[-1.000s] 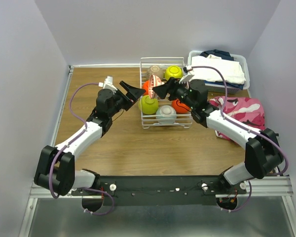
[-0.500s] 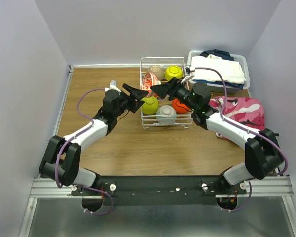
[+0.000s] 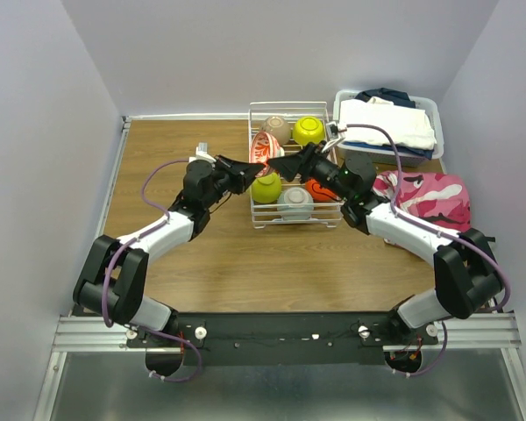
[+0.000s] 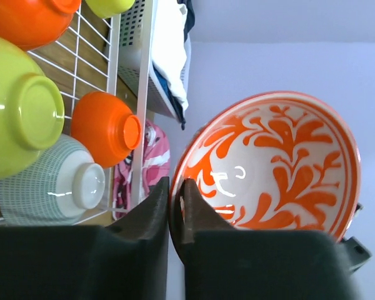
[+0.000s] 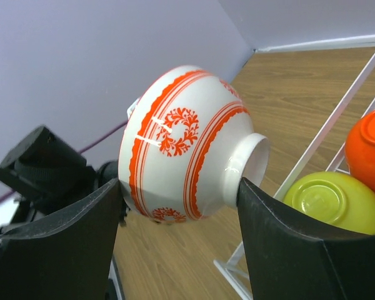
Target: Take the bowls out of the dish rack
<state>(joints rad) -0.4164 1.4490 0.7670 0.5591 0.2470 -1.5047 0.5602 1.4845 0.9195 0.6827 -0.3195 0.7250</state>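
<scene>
A white-and-red patterned bowl (image 3: 264,146) hangs on its side over the left edge of the white wire dish rack (image 3: 298,225). My right gripper (image 5: 180,184) is shut on it, one finger at the rim and the other at the foot ring. My left gripper (image 4: 175,185) pinches the bowl's rim (image 4: 182,164), with one finger inside and one outside. Still in the rack are two lime-green bowls (image 3: 266,187) (image 3: 309,130), a taupe one (image 3: 278,129), a pale blue one (image 3: 294,203) and two orange ones (image 3: 321,189), one partly under the right arm.
A grey bin of folded clothes (image 3: 387,123) stands right of the rack at the back. A pink patterned cloth (image 3: 425,197) lies beside the rack's right side. Bare wooden table (image 3: 184,254) stretches left of and in front of the rack.
My left gripper has moved right to the patterned bowl and closed on its rim. My right gripper has shifted the bowl slightly left, keeping its hold.
</scene>
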